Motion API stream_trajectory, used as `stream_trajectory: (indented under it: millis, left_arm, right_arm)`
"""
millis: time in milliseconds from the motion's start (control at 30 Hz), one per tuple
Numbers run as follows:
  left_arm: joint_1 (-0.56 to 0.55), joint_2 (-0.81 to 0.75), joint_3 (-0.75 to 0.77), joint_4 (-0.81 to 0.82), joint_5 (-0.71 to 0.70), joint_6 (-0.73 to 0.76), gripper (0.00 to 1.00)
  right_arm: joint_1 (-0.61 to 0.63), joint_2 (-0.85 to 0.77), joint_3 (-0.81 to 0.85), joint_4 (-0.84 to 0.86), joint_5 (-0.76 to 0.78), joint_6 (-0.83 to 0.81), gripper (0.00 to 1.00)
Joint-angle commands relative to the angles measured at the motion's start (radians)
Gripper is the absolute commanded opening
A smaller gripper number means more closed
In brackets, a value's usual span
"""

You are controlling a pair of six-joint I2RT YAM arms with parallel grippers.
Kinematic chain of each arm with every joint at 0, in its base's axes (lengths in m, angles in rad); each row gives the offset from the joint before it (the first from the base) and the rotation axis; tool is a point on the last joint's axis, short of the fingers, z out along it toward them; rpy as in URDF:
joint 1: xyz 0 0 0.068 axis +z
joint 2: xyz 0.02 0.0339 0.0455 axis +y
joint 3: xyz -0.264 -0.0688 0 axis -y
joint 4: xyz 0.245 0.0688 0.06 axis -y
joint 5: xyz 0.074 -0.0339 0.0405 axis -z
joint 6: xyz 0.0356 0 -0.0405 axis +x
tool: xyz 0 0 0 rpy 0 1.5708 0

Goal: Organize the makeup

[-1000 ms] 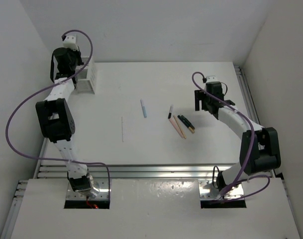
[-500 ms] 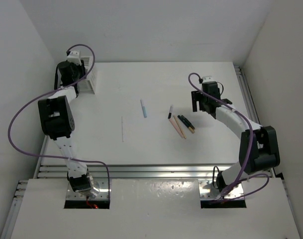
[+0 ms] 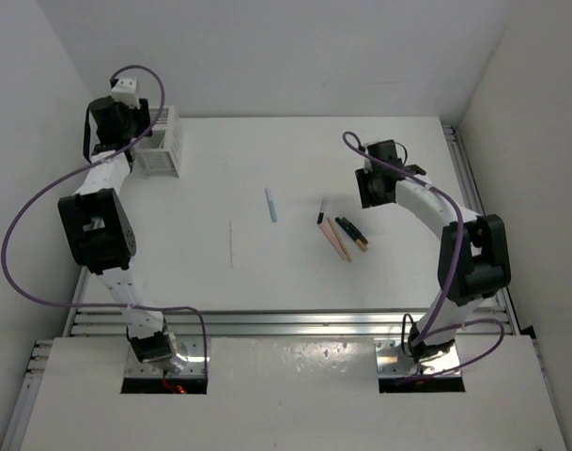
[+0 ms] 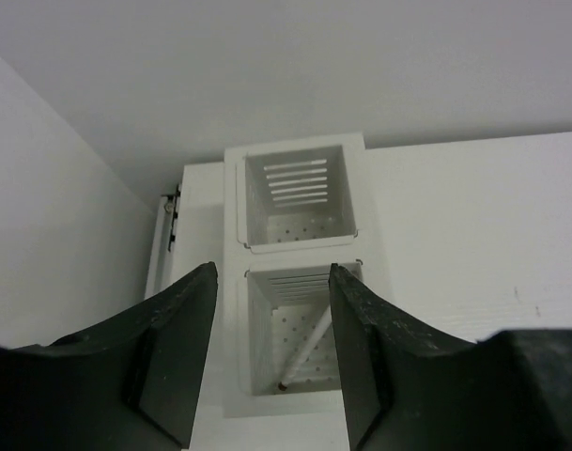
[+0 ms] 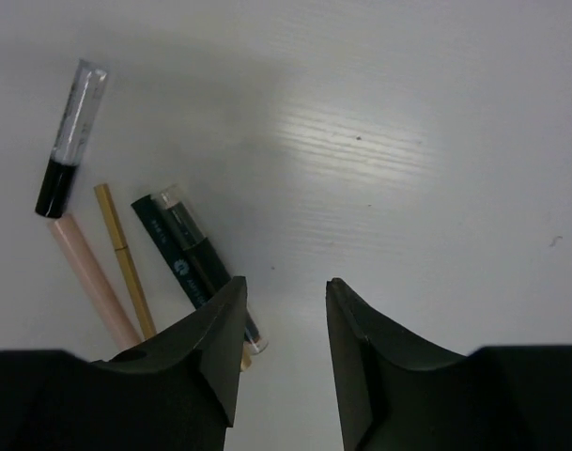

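The makeup lies mid-table: a light blue stick [image 3: 270, 204], a clear-and-black tube [image 3: 321, 212] [image 5: 69, 139], a peach-pink stick [image 3: 338, 241] [image 5: 91, 280], a thin gold stick [image 5: 124, 271], black sticks [image 3: 352, 233] [image 5: 186, 250] and a very thin pale grey one [image 3: 231, 244]. A white stick with a red tip [image 4: 305, 350] leans inside the near compartment of the white slatted box [image 3: 162, 143] [image 4: 237, 282]. My left gripper [image 3: 133, 139] [image 4: 272, 274] hangs open above that compartment, holding nothing. My right gripper [image 3: 368, 193] [image 5: 286, 287] is open over bare table, just right of the black sticks.
The box's far compartment [image 4: 298, 197] holds nothing that I can see. White walls close in the table at the back and on both sides. A metal rail [image 3: 267, 321] runs along the near edge.
My left gripper has opened and moved a little lower over the box. My right gripper has moved left toward the black sticks, and its jaws have narrowed.
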Motion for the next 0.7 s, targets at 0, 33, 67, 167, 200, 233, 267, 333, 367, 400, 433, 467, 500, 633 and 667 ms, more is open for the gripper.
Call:
stream_trajectory:
  millis: [0,33,67,167,200,233,267,333,367,400,433,467,500,633,667]
  left_arm:
    - [-0.003,-0.113,0.064,-0.127,0.061,0.069,0.57]
    - [-0.003,-0.14,0.064,-0.164,0.096,0.095,0.57]
    - [-0.003,-0.153,0.064,-0.179,0.097,0.105,0.57]
    - [-0.003,-0.199,0.055,-0.243,0.169,0.12,0.6]
    - [-0.003,-0.21,0.055,-0.256,0.182,0.132,0.6]
    - [-0.003,-0.229,0.055,-0.268,0.198,0.133,0.64]
    - [-0.003,-0.239,0.055,-0.279,0.215,0.133,0.66]
    - [-0.003,-0.254,0.055,-0.29,0.253,0.133,0.69]
    - [-0.003,-0.268,0.046,-0.303,0.267,0.142,0.7]
    - [-0.003,-0.268,0.045,-0.304,0.293,0.142,0.71]
    - [-0.003,-0.28,0.045,-0.304,0.308,0.131,0.71]
    - [-0.003,-0.28,0.045,-0.304,0.325,0.131,0.71]
    - [0.007,-0.289,0.035,-0.304,0.353,0.122,0.71]
    - [0.007,-0.311,0.013,-0.313,0.382,0.103,0.71]
    - [0.007,-0.311,0.004,-0.313,0.382,0.103,0.72]
  right_arm:
    - [0.006,0.063,0.058,-0.113,-0.116,-0.014,0.4]
    - [0.006,0.077,0.06,-0.112,-0.189,-0.017,0.4]
    - [0.006,0.094,0.058,-0.113,-0.189,-0.025,0.4]
    - [0.016,0.135,0.064,-0.119,-0.246,-0.043,0.41]
    - [0.019,0.147,0.075,-0.132,-0.258,-0.049,0.41]
    - [0.02,0.152,0.081,-0.152,-0.268,-0.057,0.41]
    - [0.019,0.172,0.081,-0.162,-0.297,-0.057,0.42]
    - [0.02,0.183,0.081,-0.17,-0.309,-0.06,0.42]
    - [0.022,0.187,0.077,-0.178,-0.309,-0.063,0.42]
    - [0.02,0.187,0.066,-0.175,-0.303,-0.059,0.42]
    - [0.019,0.189,0.058,-0.175,-0.292,-0.055,0.42]
    - [0.019,0.189,0.043,-0.158,-0.283,-0.054,0.42]
    - [0.019,0.192,0.037,-0.153,-0.268,-0.055,0.42]
    - [0.019,0.217,0.037,-0.144,-0.223,-0.054,0.39]
    - [0.02,0.223,0.04,-0.149,-0.222,-0.054,0.36]
